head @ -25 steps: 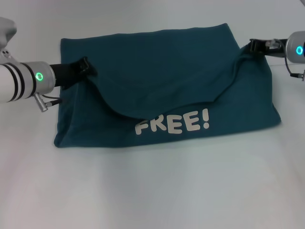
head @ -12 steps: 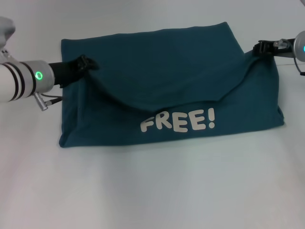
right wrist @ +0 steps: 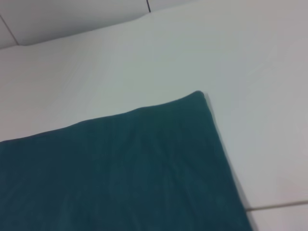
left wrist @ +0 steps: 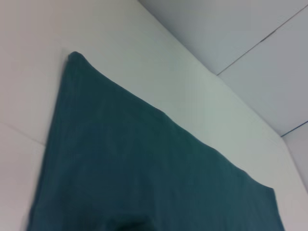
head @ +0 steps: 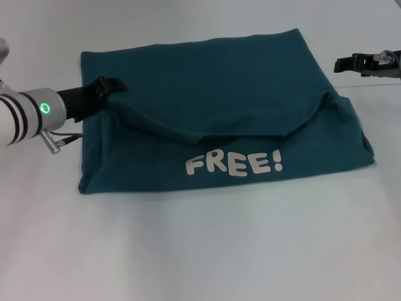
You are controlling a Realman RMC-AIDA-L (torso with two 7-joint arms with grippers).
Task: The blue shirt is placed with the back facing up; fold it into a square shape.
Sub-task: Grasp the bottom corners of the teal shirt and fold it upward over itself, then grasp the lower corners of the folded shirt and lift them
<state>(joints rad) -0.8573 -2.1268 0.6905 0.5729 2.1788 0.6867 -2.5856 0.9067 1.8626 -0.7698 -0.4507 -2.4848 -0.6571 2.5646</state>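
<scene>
A: What takes the most room here?

B: The white table [head: 207,251], and on it the blue shirt [head: 213,94]. The shirt lies in the far half of the table, already doubled into a wide band. A fold edge sags across its middle, and the white lettering [head: 234,165] shows below that edge, on the near layer.

A: How does the band lie?

B: Its long axis runs from the robot's left to its right. So it is wide and not yet a square. I judge that the two ends must be brought in toward the middle.

A: Where are the arms?

B: The left gripper [head: 108,86] is at the shirt's left end, and its dark fingers are over the cloth near the sagging edge. If they pinch the cloth or not, I cannot tell. The right gripper [head: 348,64] hangs beyond the right end, apart from the shirt, with bare table under it. It holds nothing, and its jaws stand about half open.

A: Which arm is nearer for the next fold?

B: The left one. The shirt stretches away from it toward the right, so a fold from that end would travel right, along the long axis. The right arm must first come back to its end.
</scene>
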